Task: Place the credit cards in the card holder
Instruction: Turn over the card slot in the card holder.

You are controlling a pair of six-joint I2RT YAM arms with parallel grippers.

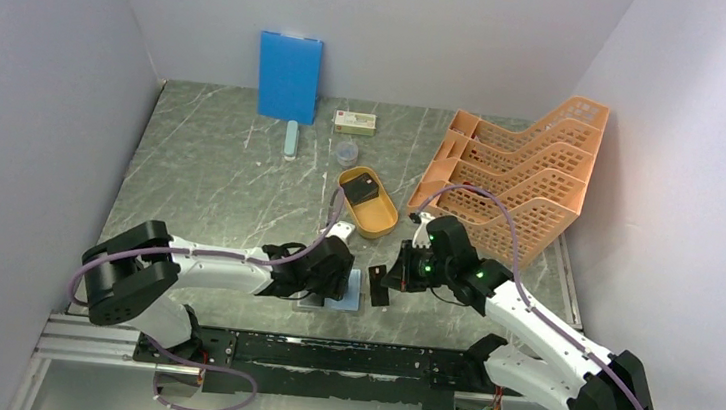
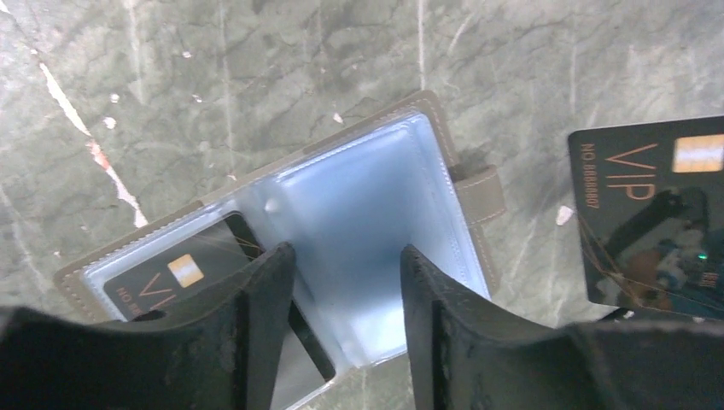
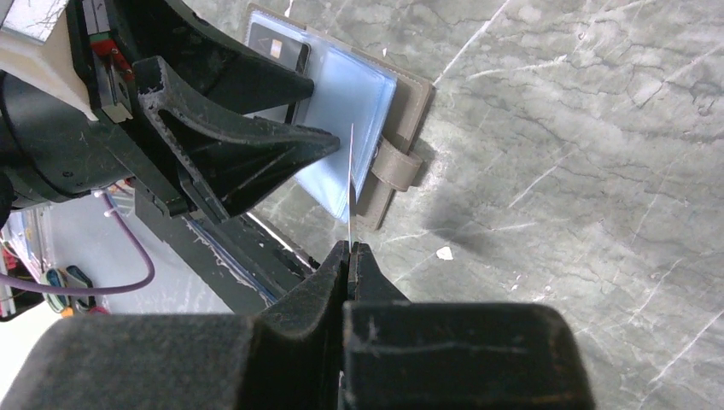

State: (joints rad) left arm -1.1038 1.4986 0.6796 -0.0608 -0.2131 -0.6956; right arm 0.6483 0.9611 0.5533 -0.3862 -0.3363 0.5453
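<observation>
Where the left arm (image 1: 202,265) reaches in over the grey marble table (image 1: 221,181), a blue board (image 1: 288,75) leans on the back wall behind it. A pale stick-shaped item (image 1: 291,140) lies just in front of the board. The left end effector (image 2: 347,256) sits low over the card holder (image 2: 367,196), jaws apart and nothing gripped. One finger (image 2: 260,316) is on each side of the shiny middle sleeve; can't tell if they press on it.

The card holder lies open and flat near the table's front edge, between the two end effectors. Its taupe cover faces down and its strap tab (image 2: 480,192) sticks out on the right side. A tucked card (image 2: 183,266), dark with a gold chip, is already in the left pocket, partly under the left finger.

Back centre there is a white-and-green box (image 1: 355,121) with a small clear cup (image 1: 345,152) near it. An orange oval tray (image 1: 384,224) sits behind the holder, with dark spare cards (image 1: 362,190) inside.

The held card (image 2: 657,213), dark with "VIP" lettering and a gold chip, is just right of the holder's strap side and not in any pocket. The right end effector (image 3: 350,249) has its jaws together, clamped on that held card. The right wrist view shows the card edge-on as a thin line rising from the fingertips toward the strap. Can't tell if the card touches the table.

An orange file rack (image 1: 527,186) stands at the far right, against the wall.
</observation>
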